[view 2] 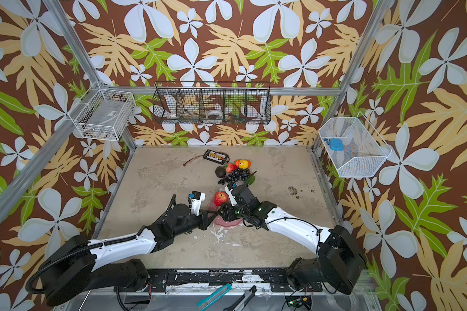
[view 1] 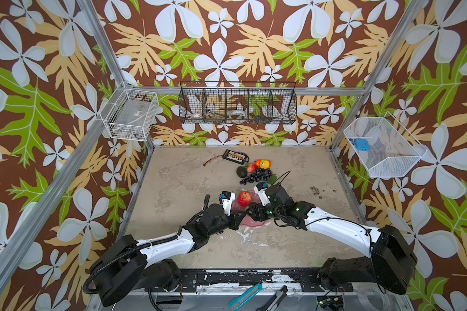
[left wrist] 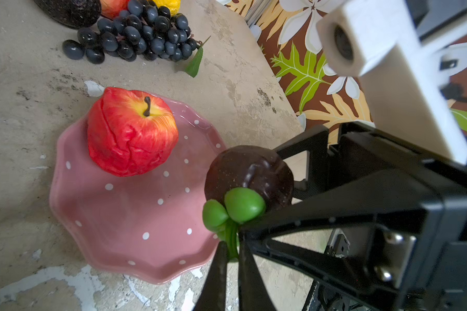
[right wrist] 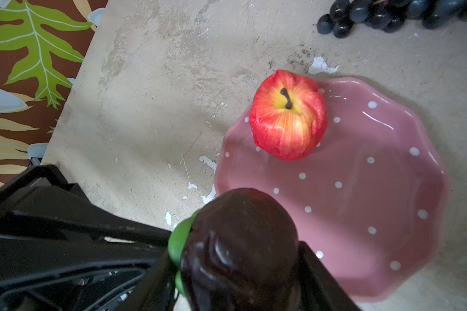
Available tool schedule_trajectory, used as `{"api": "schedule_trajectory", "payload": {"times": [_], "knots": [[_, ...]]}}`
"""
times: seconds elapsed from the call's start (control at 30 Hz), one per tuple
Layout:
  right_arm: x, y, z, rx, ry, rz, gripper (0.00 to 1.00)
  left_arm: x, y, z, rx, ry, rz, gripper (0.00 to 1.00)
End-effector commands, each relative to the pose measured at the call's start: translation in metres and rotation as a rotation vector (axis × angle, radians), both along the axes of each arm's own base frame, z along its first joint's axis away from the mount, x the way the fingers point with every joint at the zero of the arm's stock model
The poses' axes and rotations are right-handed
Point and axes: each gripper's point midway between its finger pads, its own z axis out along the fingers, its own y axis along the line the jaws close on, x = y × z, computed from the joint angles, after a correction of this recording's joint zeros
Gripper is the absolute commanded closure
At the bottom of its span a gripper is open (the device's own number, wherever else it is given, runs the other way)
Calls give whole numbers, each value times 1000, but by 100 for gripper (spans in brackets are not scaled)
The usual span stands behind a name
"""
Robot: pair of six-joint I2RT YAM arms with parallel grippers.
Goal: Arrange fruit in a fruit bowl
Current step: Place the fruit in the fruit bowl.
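Left wrist view — right gripper [left wrist: 285,172] clamps dark brown round toy fruit [left wrist: 250,172], left gripper [left wrist: 231,247] pinches its green leaves [left wrist: 240,207] — likely a handover at pink polka-dot scalloped dish [left wrist: 119,220].

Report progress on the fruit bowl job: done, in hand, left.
Done: the red apple sits on the pink dish. In hand: the right gripper holds a dark brown fruit by the dish's rim, with the left gripper shut on its green leafy stem. Left: the grape bunch, avocado, lemon, orange and a small red fruit lie piled on the table, farther back.
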Motion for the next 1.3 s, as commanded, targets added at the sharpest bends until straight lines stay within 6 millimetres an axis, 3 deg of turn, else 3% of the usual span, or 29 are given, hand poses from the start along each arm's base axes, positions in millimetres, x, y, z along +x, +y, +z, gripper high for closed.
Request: {"api": "schedule_trajectory", "payload": {"times": [0.0, 0.23, 0.77, 0.87, 1.03, 1.27], "knots": [[-1, 9, 7, 34, -9, 23, 39, 1, -2, 8, -28, -18, 0, 93], [1, 4, 6, 23, -16, -2, 38, 1, -1, 7, -24, -16, 5, 100], [7, -11, 17, -9, -67, -68, 22, 11, 10, -9, 78, -4, 73, 100], [11, -23, 24, -53, -104, -101, 22, 17, 14, -10, 146, 2, 99, 100], [17, -65, 42, -169, -229, -220, 20, 25, 26, -14, 317, 57, 144, 100], [3, -112, 58, -169, -333, -355, 18, 16, 45, -12, 476, 150, 154, 100]]}}
